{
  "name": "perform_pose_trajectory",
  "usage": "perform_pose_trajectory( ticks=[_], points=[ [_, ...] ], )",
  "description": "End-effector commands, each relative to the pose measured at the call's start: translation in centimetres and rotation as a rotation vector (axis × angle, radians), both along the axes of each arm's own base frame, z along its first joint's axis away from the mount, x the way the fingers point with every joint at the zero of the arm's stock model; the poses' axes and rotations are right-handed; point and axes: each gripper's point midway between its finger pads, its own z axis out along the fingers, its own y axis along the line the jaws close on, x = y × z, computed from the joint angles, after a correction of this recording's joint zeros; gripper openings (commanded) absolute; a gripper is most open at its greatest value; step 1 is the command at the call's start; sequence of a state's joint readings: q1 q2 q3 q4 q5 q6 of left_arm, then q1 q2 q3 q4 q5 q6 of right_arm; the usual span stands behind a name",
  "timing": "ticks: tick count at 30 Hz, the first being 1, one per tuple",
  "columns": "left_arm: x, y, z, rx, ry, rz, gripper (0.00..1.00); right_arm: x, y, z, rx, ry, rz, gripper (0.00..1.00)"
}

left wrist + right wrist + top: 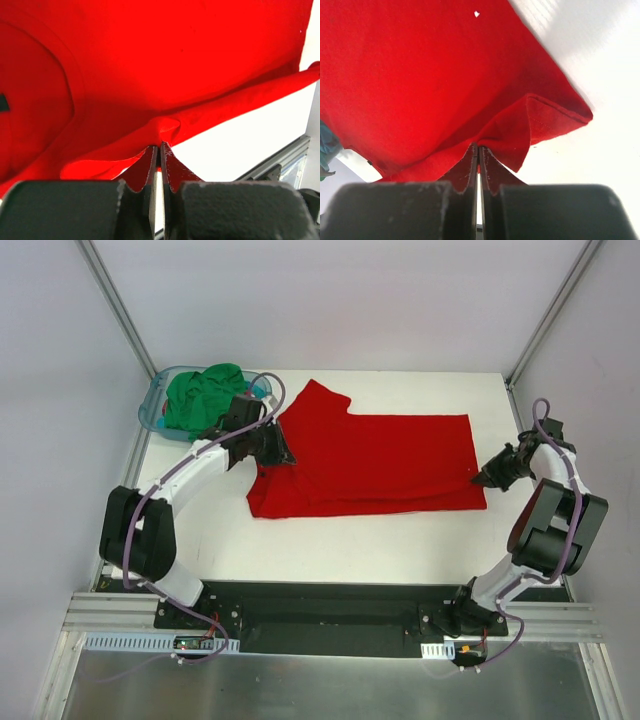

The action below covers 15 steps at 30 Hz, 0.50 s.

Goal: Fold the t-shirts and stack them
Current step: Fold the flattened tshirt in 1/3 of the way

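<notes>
T-shirt (380, 465), bright red, flat, crosswise on table (330, 550)

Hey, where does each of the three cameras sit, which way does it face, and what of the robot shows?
Top external: fixed above and behind the arm bases, looking down on the table, the red t-shirt and the green t-shirt in the basket; both arms show.
Left wrist: on the left arm, facing along the left gripper, shut on the red t-shirt's edge.
Right wrist: on the right arm, facing along the right gripper, shut on a hem corner.
Shared: all three show the red t-shirt, pinched at opposite ends.
</notes>
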<state>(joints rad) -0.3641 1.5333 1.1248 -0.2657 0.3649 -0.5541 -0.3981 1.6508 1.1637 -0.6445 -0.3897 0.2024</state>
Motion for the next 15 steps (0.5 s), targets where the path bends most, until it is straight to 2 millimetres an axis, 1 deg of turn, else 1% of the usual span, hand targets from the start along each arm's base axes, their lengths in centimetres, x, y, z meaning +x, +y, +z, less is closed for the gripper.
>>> perform_pose_trajectory(
  ticks=[1,3,8,12,15],
  points=[
    [2.8,-0.7,1.3,-0.008,-0.077,-0.06,0.0,1.9,-0.4,0.8,-0.013,-0.037,-0.008,0.01],
    [3.5,-0.8,1.2,-0.012,-0.074,-0.062,0.0,2.2,-0.5,0.5,-0.015,-0.028,-0.009,0.01],
    [5.1,-0.4,0.0,0.002,-0.053,-0.044,0.0,3.2,-0.7,-0.1,-0.013,-0.019,-0.002,0.02],
    [6.3,-0.5,-1.2,0.011,-0.033,-0.041,0.0,4.0,-0.9,-0.7,-0.037,-0.007,0.013,0.02],
    [7.2,-0.4,-2.2,0.017,-0.015,-0.031,0.0,4.7,-1.1,-1.2,-0.042,-0.001,0.018,0.03]
  ],
)
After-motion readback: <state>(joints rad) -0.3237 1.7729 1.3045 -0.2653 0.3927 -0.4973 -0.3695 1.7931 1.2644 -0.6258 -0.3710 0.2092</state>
